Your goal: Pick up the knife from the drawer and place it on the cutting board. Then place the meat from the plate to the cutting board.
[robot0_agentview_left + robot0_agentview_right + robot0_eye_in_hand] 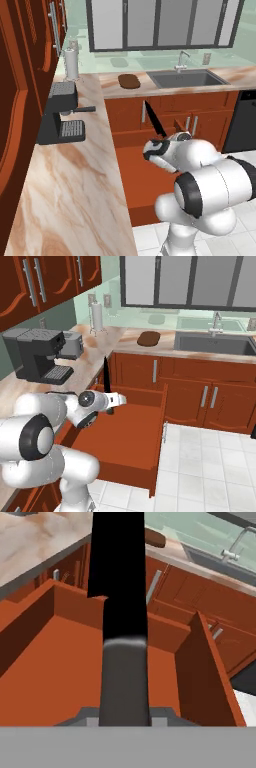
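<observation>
My gripper (163, 138) (110, 401) (124, 717) is shut on the black handle of the knife (154, 119) (106, 378) (119, 587). The knife stands nearly upright with its blade pointing up, lifted above the open drawer (142, 177) (125, 431) (55, 662). The drawer's wooden floor below it is bare. The dark brown cutting board (129, 81) (148, 338) (156, 538) lies on the far counter, left of the sink, well beyond the gripper. The plate and the meat are out of view.
A black coffee machine (62, 115) (40, 356) stands on the marble counter left of the drawer, with a paper towel roll (72, 62) (96, 316) behind it. The sink (187, 78) (215, 343) with its tap lies right of the board. Cabinet doors line the far wall.
</observation>
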Robot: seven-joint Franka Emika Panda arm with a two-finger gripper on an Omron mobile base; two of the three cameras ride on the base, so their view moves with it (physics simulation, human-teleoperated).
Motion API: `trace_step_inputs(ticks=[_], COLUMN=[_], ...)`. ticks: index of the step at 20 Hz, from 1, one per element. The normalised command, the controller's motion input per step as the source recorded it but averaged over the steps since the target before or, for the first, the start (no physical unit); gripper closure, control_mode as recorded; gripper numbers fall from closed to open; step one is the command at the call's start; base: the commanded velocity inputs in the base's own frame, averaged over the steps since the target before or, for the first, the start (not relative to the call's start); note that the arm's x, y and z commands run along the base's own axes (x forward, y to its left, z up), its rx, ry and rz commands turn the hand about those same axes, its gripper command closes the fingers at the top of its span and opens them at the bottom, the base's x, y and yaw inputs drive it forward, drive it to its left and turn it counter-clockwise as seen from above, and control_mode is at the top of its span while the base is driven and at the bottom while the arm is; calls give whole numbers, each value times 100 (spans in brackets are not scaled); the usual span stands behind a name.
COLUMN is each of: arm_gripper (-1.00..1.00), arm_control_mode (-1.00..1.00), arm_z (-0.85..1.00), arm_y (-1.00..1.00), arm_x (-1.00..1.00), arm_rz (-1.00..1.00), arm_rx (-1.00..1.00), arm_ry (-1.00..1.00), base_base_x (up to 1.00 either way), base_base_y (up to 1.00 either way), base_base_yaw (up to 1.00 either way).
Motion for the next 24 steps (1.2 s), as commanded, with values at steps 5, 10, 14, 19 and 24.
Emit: trace_step_inputs(ticks=[5, 10, 14, 19, 24], arm_gripper=[100, 100, 100, 100, 100], arm_control_mode=[-100, -100, -100, -100, -100], arm_z=[100, 97, 6, 34, 8], arm_y=[-8, 0, 0, -1, 0], arm_x=[0, 10, 1, -33, -56], arm_rz=[-10, -5, 0, 0, 0], arm_rx=[0, 0, 0, 0, -1], arm_ry=[36, 33, 1, 2, -6], base_base_x=[0, 0, 0, 0, 0], base_base_y=[0, 0, 0, 0, 0], base_base_yaw=[0, 0, 0, 0, 0])
